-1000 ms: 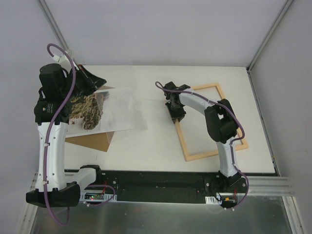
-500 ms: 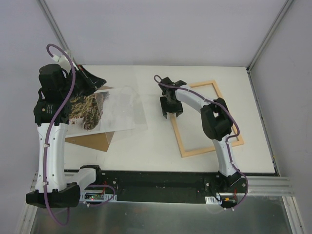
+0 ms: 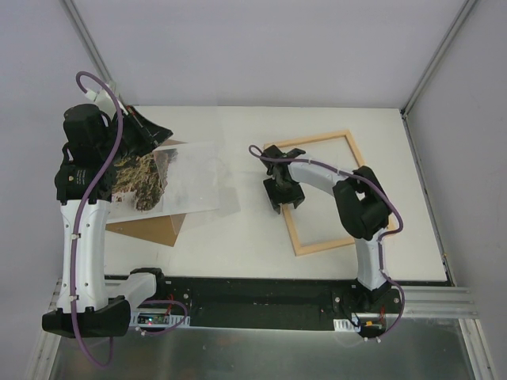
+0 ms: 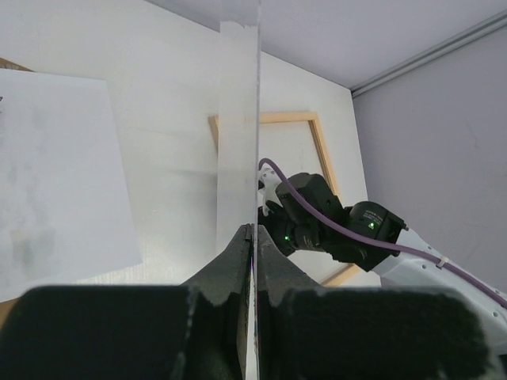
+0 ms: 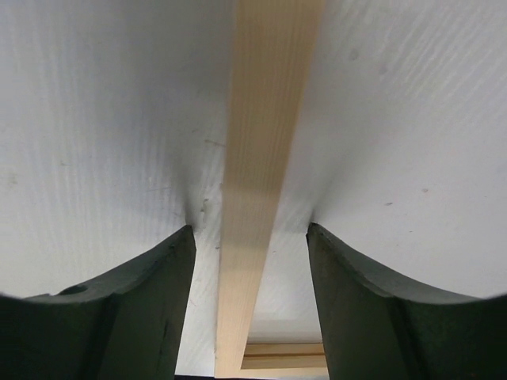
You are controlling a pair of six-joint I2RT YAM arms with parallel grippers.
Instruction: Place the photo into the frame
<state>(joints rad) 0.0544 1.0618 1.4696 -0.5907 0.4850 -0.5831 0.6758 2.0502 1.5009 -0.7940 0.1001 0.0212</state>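
Observation:
A clear sheet hangs from my left gripper (image 3: pixel 162 136), which is shut on it above the table's left side. In the left wrist view the sheet runs edge-on (image 4: pixel 239 142) straight out from the closed jaws of my left gripper (image 4: pixel 253 231). The light wood frame (image 3: pixel 344 141) lies flat on the right; it also shows in the left wrist view (image 4: pixel 265 117). My right gripper (image 3: pixel 283 192) is open and straddles the frame's left strip (image 5: pixel 265 142). Its fingertips (image 5: pixel 135 301) rest on the table on either side of my right gripper's (image 5: pixel 248 229) gap.
The photo, a rocky cliff print, lies left of the frame, partly over the brown backing board (image 3: pixel 150 228); it shows in the left wrist view too (image 4: pixel 55 174). Grey walls and corner posts (image 3: pixel 440 55) close in the table.
The frame has slid a little to the left. My right gripper has moved along its left strip toward the near edge. The left arm and the photo have stayed put.

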